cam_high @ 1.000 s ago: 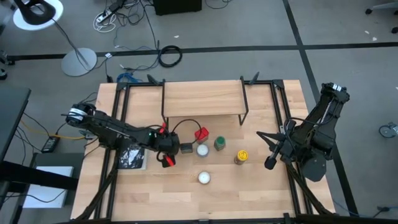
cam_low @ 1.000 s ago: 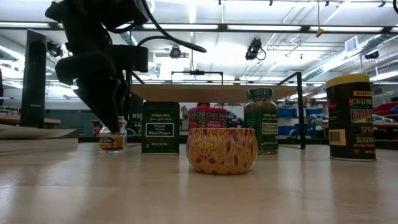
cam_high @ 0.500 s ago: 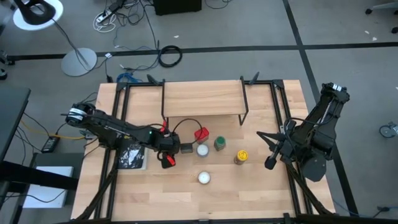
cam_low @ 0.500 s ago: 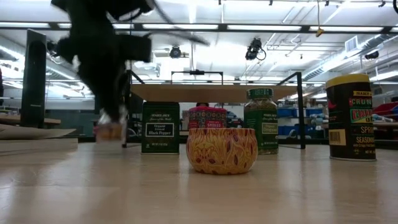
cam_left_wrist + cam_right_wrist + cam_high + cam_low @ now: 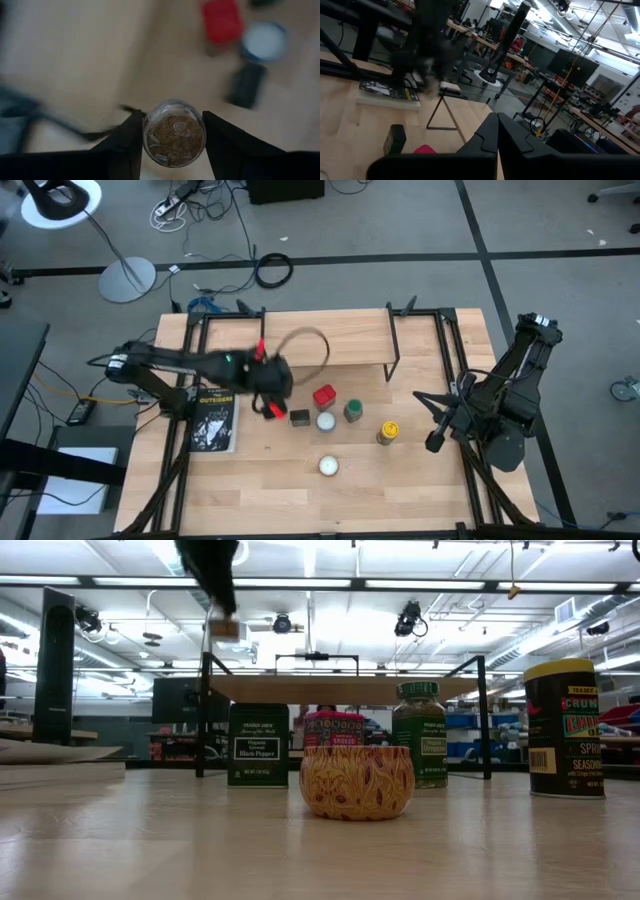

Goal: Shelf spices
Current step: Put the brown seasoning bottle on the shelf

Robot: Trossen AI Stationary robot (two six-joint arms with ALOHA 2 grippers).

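Observation:
My left gripper [image 5: 266,388] hangs above the table just in front of the shelf [image 5: 325,338], shut on the tan jar [image 5: 173,132]. In the low view the jar [image 5: 224,628] shows high up, above the level of the shelf plank [image 5: 340,688]. On the table stand the dark square tin [image 5: 299,417], the red box [image 5: 324,396], the green-lidded jar [image 5: 352,412] and the yellow-lidded jar [image 5: 388,430], each on its base. My right gripper [image 5: 433,442] waits shut at the table's right side. My left gripper pinches the tan jar between its two fingers, one finger [image 5: 127,145] on each opposite side of the round glass wall [image 5: 148,134]. The fingers come from above, pointing down. The jar is lifted clear and sits below the fingertips [image 5: 216,595].
Two white round objects [image 5: 325,421] [image 5: 328,466] sit among the spices; the nearer one shows as a patterned tin [image 5: 357,781] in the low view. A black printed booklet [image 5: 212,420] lies at the table's left. Black frame bars run along both sides.
My left gripper has risen from table level, carrying the tan jar up off the tabletop, and has moved toward the far edge and the shelf. The jar, which stood on the table left of the dark tin, is now lifted clear above shelf height.

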